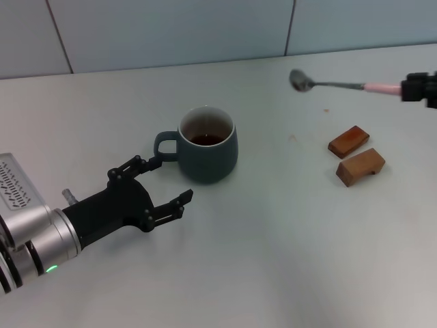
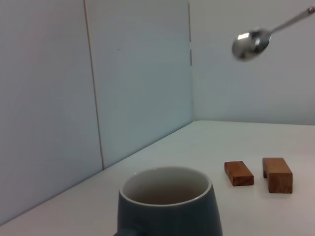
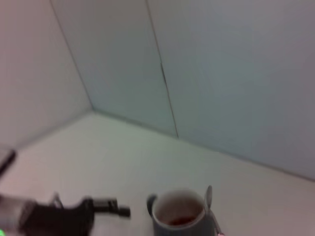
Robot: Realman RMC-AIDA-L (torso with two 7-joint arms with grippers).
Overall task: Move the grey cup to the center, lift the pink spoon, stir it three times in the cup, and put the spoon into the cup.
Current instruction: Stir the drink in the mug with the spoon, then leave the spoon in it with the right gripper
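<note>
- Head view: left gripper (image 1: 173, 183) fingers spread apart, holding nothing, just beside the mug (image 1: 207, 144) handle; mug near table (image 1: 259, 260) center. Right gripper (image 1: 418, 87) clamped on spoon (image 1: 338, 85) pink handle, held in air, well apart from mug, above two wooden blocks (image 1: 356, 156)
- L wrist: mug (image 2: 170, 204) close, spoon bowl (image 2: 251, 43) high above blocks (image 2: 258, 174)
- R wrist: spoon (image 3: 209, 204) by mug (image 3: 178, 215), left gripper (image 3: 110, 208) near

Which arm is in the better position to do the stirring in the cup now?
The right. The right gripper already holds the slim pink-handled metal spoon in the air, beyond the rounded dark blue-grey ceramic mug. The left gripper is open and empty beside the mug's handle.
</note>
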